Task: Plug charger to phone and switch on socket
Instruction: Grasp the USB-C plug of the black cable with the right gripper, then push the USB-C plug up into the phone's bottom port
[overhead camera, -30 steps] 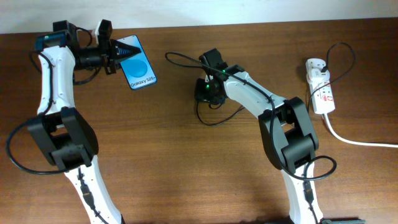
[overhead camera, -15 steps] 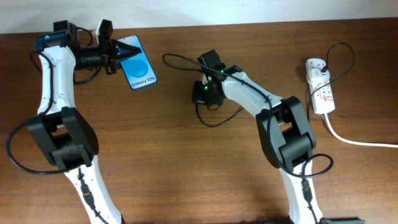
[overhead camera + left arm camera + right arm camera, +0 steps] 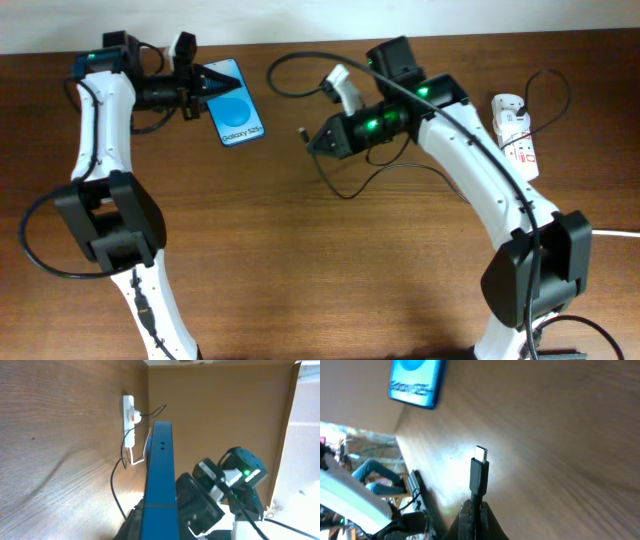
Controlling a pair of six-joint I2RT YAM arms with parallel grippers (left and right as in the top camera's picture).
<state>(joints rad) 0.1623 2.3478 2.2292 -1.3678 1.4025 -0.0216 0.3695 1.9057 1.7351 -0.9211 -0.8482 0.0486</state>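
Observation:
The phone (image 3: 240,108), blue screen up, lies at the back left; my left gripper (image 3: 209,86) is shut on its left long edge. In the left wrist view the phone (image 3: 161,465) shows edge-on between the jaws (image 3: 160,512). My right gripper (image 3: 318,143) is shut on the charger plug (image 3: 304,132), tip pointing to the back, a short gap from the phone's near end. In the right wrist view the plug (image 3: 480,471) stands out of the jaws (image 3: 476,510), with the phone (image 3: 416,380) ahead. The socket (image 3: 515,135), a white power strip, lies at the far right, also in the left wrist view (image 3: 130,419).
The charger's black cable loops on the table under my right arm (image 3: 352,186) and runs to the socket. The socket's thick white cord (image 3: 570,225) trails off the right edge. A white wall borders the table's back edge.
My right arm has swung up and round; its gripper now points left with the plug held out toward the phone. My left gripper and the phone have shifted a little right.

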